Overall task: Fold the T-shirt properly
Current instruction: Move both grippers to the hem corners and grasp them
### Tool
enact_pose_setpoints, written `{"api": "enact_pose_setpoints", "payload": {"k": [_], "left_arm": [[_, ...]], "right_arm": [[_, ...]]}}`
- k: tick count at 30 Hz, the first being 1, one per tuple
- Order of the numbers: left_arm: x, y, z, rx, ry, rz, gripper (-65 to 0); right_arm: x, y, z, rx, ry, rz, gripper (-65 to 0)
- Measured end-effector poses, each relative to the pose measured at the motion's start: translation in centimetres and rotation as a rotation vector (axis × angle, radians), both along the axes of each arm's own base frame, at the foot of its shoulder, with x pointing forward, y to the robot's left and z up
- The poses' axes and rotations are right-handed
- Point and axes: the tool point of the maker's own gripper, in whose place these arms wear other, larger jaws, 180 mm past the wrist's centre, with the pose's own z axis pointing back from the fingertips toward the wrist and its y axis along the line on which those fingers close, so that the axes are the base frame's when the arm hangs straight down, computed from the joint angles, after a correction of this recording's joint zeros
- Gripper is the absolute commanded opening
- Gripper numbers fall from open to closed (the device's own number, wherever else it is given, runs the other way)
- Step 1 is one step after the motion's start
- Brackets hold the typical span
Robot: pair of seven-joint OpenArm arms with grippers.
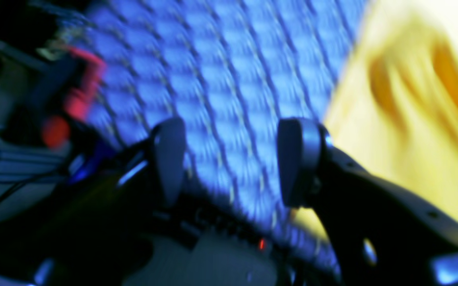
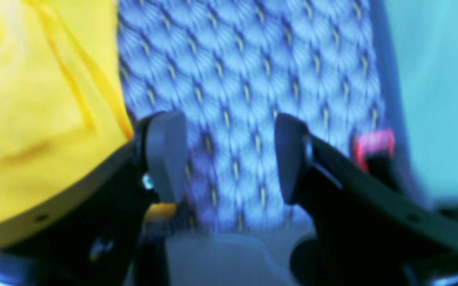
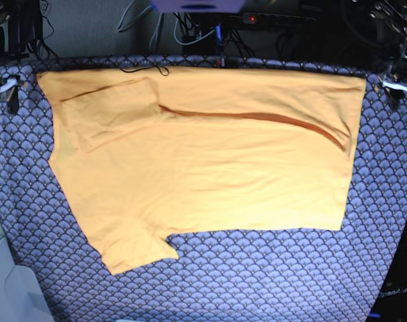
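One T-shirt (image 3: 210, 168), part-folded, both hands clear of it.
It lies flat on one patterned cloth (image 3: 270, 275) over the desk, far edge turned in. Left hand (image 1: 231, 163) and right hand (image 2: 229, 159) hang apart, empty. Risk, I judge: a pinch catching one layer, or the cloth too, drags the fold askew.

- Setting: robotics lab bench.
- Evidence: scallop-patterned cloth (image 3: 270, 282) covering the worktable, tangled cables (image 3: 190, 30) and a power strip (image 3: 277, 18) behind it.
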Motion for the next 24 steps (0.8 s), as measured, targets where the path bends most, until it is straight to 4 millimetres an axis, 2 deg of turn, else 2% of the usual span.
{"api": "enact_pose_setpoints", "payload": {"k": [3, 10, 12, 15, 19, 22, 24], "left_arm": [[4.0, -1.1, 1.3, 0.039, -0.025, -0.090, -29.2], [13.1, -5.5, 3.3, 0.170, -0.010, -0.268, -29.2], [15.3, -6.7, 3.6, 0.178, -0.008, -0.290, -29.2], [17.5, -7.8, 3.2, 0.180, 0.016, -0.317, -29.2], [19.6, -8.3, 1.7, 0.137, 0.066, -0.322, -29.2], [21.1, -8.8, 2.6, 0.130, 0.028, -0.332, -29.2], [21.2, -9.0, 2.6, 0.123, 0.026, -0.336, -29.2]], "right_arm": [[3.9, 0.4, 1.6, -0.028, -0.007, 0.079, -29.0], [13.1, 2.2, 1.7, -0.031, 0.046, 0.209, -29.0], [16.0, 3.3, 1.9, -0.045, 0.042, 0.252, -29.0], [19.1, 5.0, 1.3, -0.037, 0.037, 0.293, -29.0], [22.1, 6.7, -1.4, -0.010, 0.089, 0.311, -29.0], [24.2, 8.3, -2.0, 0.031, 0.062, 0.321, -29.0], [25.1, 9.0, -2.4, 0.043, 0.048, 0.327, -29.0]]}}
